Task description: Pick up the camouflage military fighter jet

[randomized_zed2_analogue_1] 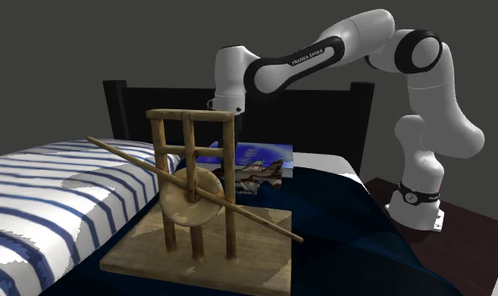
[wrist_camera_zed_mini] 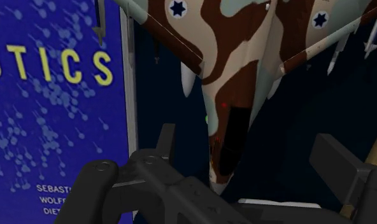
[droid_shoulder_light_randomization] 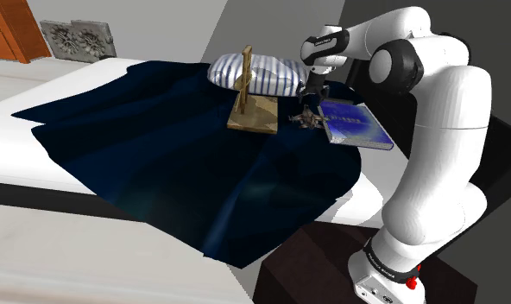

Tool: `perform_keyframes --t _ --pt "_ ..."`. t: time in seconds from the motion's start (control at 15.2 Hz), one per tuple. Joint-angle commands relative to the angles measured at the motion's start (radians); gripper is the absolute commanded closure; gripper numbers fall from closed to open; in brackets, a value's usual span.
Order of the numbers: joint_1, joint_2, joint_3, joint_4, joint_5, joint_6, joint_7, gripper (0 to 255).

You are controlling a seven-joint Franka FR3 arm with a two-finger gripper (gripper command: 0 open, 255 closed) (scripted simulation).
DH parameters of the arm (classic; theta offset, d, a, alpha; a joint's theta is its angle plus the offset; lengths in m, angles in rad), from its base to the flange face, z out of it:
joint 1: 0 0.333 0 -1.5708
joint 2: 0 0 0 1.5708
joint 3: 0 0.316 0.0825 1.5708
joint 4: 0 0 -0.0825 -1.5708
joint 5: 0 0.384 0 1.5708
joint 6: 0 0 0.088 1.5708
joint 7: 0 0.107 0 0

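Open end effector (wrist_camera_zed_mini: 247,139): the camouflage jet (wrist_camera_zed_mini: 237,60) lies between its spread fingers (wrist_camera_zed_mini: 165,137). Best to centre, descend, then close gently, clear of the book (wrist_camera_zed_mini: 53,114) alongside.

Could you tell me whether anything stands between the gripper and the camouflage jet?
Nothing visible does. The gripper hangs right above the jet, its open fingers either side of the fuselage. The blue book lies close along one side and the wooden frame model stands on the other, neither under the fingers.
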Motion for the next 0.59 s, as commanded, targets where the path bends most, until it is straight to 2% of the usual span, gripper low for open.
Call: perform_keyframes --t 0.0,0.46,0.53 --pt "-0.004 0.017 0.0 0.0 0.006 0.017 -0.001 0" --pt "-0.005 0.035 0.003 -0.034 0.012 0.069 -0.005 0" --pt "-0.005 0.035 0.003 -0.034 0.012 0.069 -0.005 255"
